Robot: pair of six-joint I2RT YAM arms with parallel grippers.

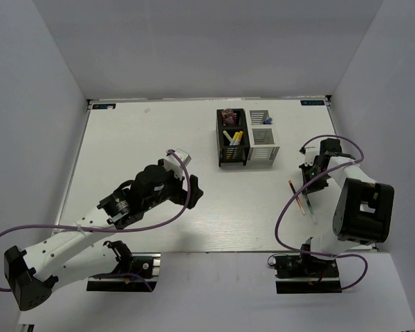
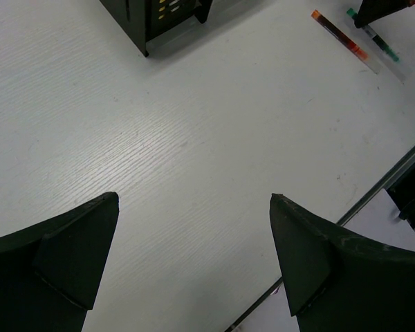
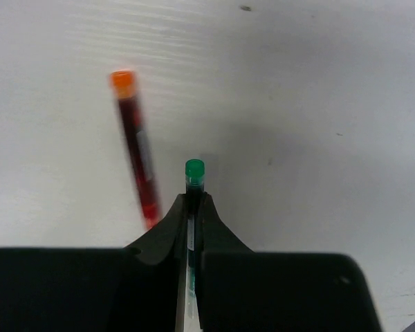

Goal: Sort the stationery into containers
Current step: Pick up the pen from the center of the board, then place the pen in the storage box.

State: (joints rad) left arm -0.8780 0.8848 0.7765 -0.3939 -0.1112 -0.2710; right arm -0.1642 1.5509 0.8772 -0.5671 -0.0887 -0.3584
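My right gripper (image 3: 192,199) is shut on a thin green-capped pen (image 3: 194,171), close over the table right of the organizers; in the top view the gripper (image 1: 311,181) stands over the pens. A red pen with an orange cap (image 3: 136,144) lies on the table just left of it, also seen in the top view (image 1: 296,196) and in the left wrist view (image 2: 339,34). The black organizer (image 1: 232,138) holds yellow-ended pens and a pink-red tube; the white organizer (image 1: 263,138) beside it holds a blue-capped bottle. My left gripper (image 2: 194,200) is open and empty above bare table, in the top view (image 1: 192,190).
The table's near edge (image 2: 373,197) shows at the right of the left wrist view. A purple cable (image 1: 283,207) loops over the table by the right arm. White walls enclose the table on three sides.
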